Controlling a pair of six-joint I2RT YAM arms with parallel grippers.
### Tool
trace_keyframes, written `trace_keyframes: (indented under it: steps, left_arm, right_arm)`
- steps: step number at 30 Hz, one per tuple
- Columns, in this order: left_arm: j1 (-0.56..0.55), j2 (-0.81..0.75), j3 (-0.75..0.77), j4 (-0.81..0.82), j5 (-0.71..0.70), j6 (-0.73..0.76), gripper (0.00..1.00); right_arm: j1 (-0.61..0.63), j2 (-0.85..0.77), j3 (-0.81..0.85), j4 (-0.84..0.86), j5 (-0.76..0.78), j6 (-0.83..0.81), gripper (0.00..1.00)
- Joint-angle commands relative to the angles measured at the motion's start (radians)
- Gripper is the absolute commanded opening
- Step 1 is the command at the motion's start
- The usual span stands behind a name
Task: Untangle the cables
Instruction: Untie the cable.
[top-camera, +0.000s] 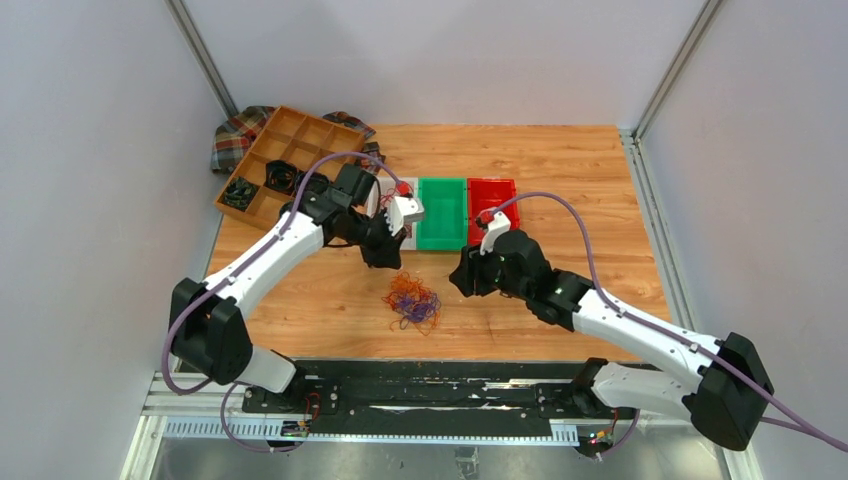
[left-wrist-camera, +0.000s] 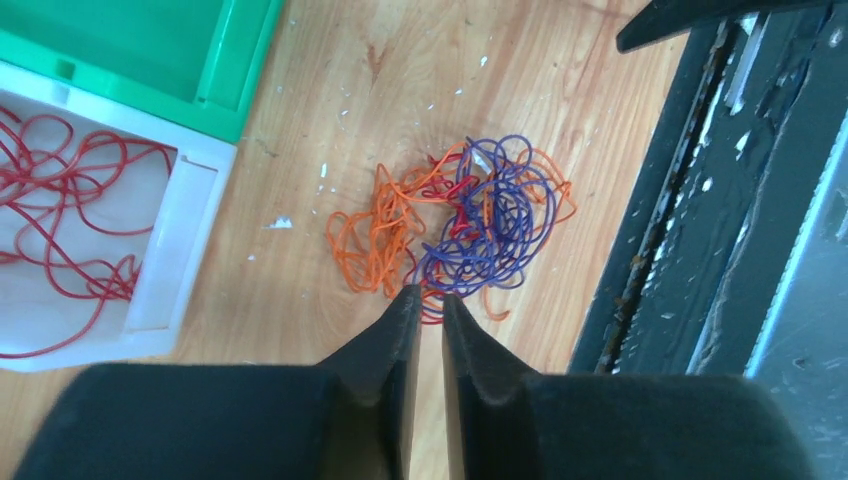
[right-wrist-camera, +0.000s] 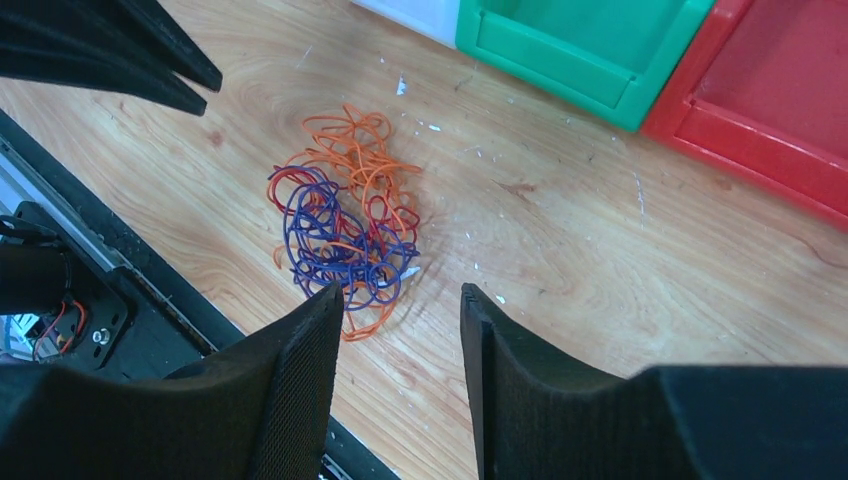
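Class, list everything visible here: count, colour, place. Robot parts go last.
table: one, light wood
white bin: one, white, left end of row
green bin: one, green, middle of row
red bin: one, red, right end of row
cables: one tangled clump, orange, purple, red, on table before bins
red cables: several loose, red, inside white bin
wooden tray: one, brown, far left corner
black bundles: at least two, black, in tray compartments
plaid cloth: one, checked, partly under tray
left hand: one, black, shut, by clump's edge
right hand: one, black, open, right of clump
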Motion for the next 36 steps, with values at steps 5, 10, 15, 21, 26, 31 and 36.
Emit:
trace_keyframes:
  steps: [5,10,15,21,26,31,36]
  left_arm:
    - [-0.005,0.077,-0.057,0.006,-0.14,0.11,0.5]
    - [-0.004,0.197,0.002,0.019,-0.165,0.177,0.53]
    - [-0.005,0.246,0.038,0.054,-0.134,0.205,0.49]
    - [-0.005,0.289,0.034,0.06,-0.115,0.224,0.3]
    - [-0.007,0.281,-0.012,0.066,-0.123,0.257,0.32]
    - [-0.008,0.263,-0.034,0.124,-0.145,0.209,0.35]
    - [-0.008,0.258,-0.017,0.128,-0.124,0.172,0.51]
  right_arm:
    - [0.077,-0.002,0.024,0.014,0.133,0.014,0.51]
    - [0.087,-0.041,-0.02,0.017,0.166,0.037,0.52]
    - [0.094,-0.075,-0.05,-0.002,0.182,0.048,0.51]
    - [0.094,-0.11,-0.073,-0.019,0.195,0.058,0.48]
    - [0.094,-0.119,-0.075,-0.027,0.198,0.058,0.48]
    - [0.096,-0.125,-0.075,-0.026,0.194,0.061,0.48]
    - [0.096,-0.128,-0.07,-0.028,0.19,0.06,0.47]
